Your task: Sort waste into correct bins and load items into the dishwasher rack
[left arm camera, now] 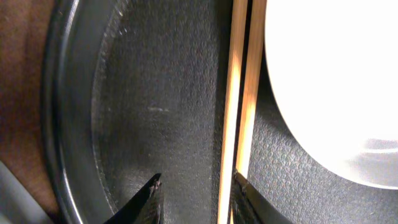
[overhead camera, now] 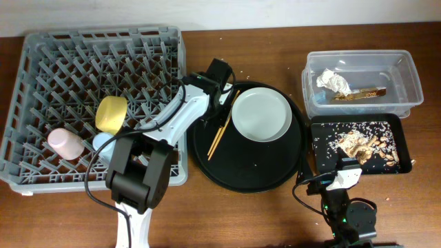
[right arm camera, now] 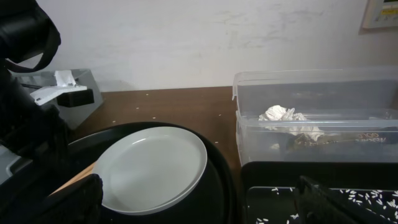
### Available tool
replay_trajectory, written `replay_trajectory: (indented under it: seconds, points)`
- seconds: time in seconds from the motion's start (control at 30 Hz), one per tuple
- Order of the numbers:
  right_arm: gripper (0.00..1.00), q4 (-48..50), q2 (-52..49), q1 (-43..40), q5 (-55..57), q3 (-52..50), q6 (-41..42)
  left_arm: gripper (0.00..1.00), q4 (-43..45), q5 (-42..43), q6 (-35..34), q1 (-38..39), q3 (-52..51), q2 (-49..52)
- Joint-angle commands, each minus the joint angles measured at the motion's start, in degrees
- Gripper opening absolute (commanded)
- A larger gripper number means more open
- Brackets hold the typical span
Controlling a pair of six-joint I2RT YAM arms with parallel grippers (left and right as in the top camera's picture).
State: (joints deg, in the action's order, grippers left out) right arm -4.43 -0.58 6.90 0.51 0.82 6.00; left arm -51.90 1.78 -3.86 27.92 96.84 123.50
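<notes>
Left gripper (left arm camera: pixel 198 185) released over chopsticks (left arm camera: pixel 235 93) beside plate (left arm camera: pixel 329 81); next clench, lift to rack (overhead camera: pixel 41 62). Right gripper (right arm camera: pixel 205 208) released, idle, front edge.

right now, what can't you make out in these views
Overhead: light-blue cup partly hidden behind the left arm.
Overhead: wrapper in the clear tub, print too small to read.
Left wrist: chopsticks cut off by top and bottom edges; left gripper contact with them unclear.
Right wrist: scraps in the black tray cut off by the bottom edge.
</notes>
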Motion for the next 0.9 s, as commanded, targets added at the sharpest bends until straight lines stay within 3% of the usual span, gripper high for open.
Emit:
replay_trajectory:
  seconds: [0.0, 0.13, 0.17, 0.2, 0.27, 0.37, 0.43, 0.47, 0.6, 0.73, 0.8, 0.87]
  points:
    - [0.98, 0.0, 0.4, -0.2, -0.1, -0.5, 0.4, 0.35, 3.3, 1.0, 0.3, 1.5, -4.8, -1.3]
    - [0.99, 0.0, 0.4, -0.2, -0.1, -0.5, 0.4, 0.33, 8.9, 0.0, 0.3, 1.6, -10.7, -1.3]
    - [0.98, 0.0, 0.4, -0.2, -0.1, -0.5, 0.4, 0.21, 8.8, -0.5, 0.3, 1.6, -10.3, -1.4]
    - [0.98, 0.0, 0.4, -0.2, -0.1, -0.5, 0.4, 0.00, 7.1, -0.5, 0.3, 1.5, -8.1, -1.4]
    - [0.98, 0.0, 0.4, -0.2, -0.1, -0.5, 0.4, 0.00, 0.8, -0.5, 0.2, 1.5, -1.2, -1.7]
    - [0.98, 0.0, 0.4, -0.2, -0.1, -0.5, 0.4, 0.00, -15.0, -0.5, -4.5, -2.7, 17.8, -4.5]
    - [0.98, 0.0, 0.4, -0.2, -0.1, -0.5, 0.4, 0.00, -19.8, -5.0, -10.9, -6.8, 22.5, -6.7]
    - [0.98, 0.0, 0.4, -0.2, -0.1, -0.5, 0.4, 0.00, -21.1, -9.7, -14.5, -9.6, 22.5, -7.2]
    - [0.98, 0.0, 0.4, -0.2, -0.1, -0.5, 0.4, 0.00, -18.1, -14.5, -14.6, -13.8, 15.0, -4.7]
    - [0.99, 0.0, 0.4, -0.2, -0.1, -0.5, 0.4, 0.00, -13.0, -12.0, -12.1, -13.2, 10.0, -3.9]
    - [0.99, 0.0, 0.4, -0.2, -0.1, -0.5, 0.4, 0.21, -13.3, -11.3, -12.1, -13.0, 10.0, -3.9]
    - [0.99, 0.0, 0.4, -0.2, -0.1, -0.5, 0.4, 0.20, -14.6, -9.5, -11.5, -12.9, 11.2, -4.1]
